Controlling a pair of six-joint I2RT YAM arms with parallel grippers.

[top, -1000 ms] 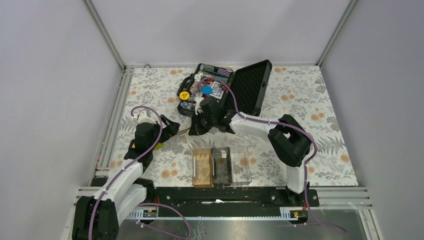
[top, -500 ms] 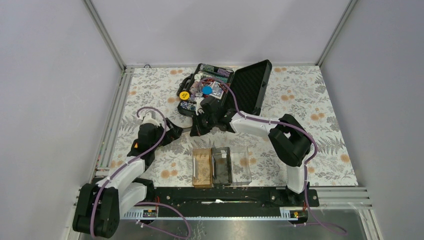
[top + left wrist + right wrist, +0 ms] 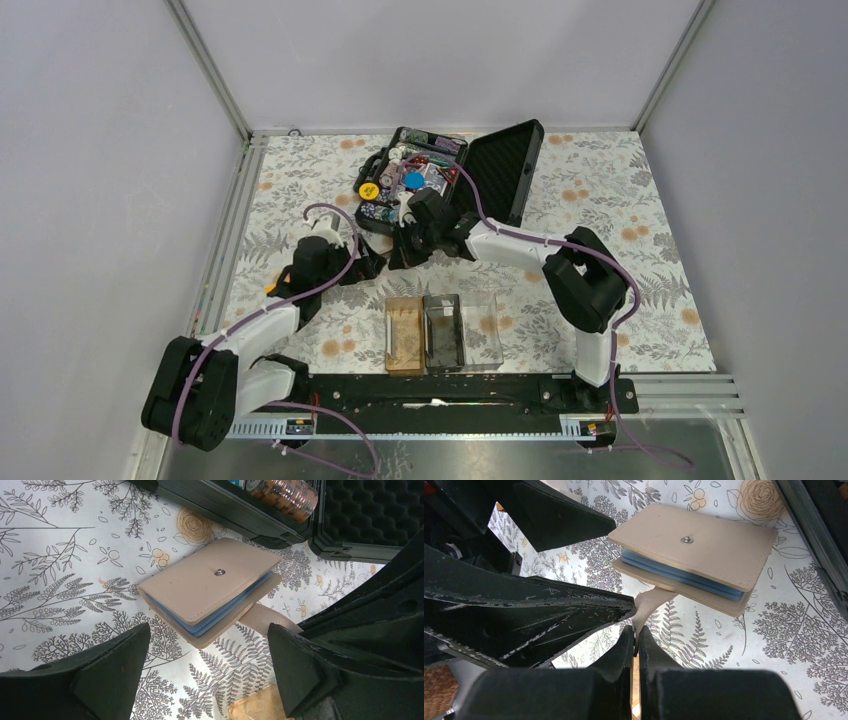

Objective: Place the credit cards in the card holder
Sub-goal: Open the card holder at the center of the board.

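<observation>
The right gripper (image 3: pixel 636 630) is clamping the wallet strap (image 3: pixel 650 599), apparently unfastening it, while the wide-open left gripper (image 3: pixel 209 632) is hovering, likely to steady it.

From above, we cannot see the beige wallet (image 3: pixel 210 587) under the left gripper (image 3: pixel 374 267) and right gripper (image 3: pixel 396 262); both wrist views crop the black case (image 3: pixel 235 510).
</observation>
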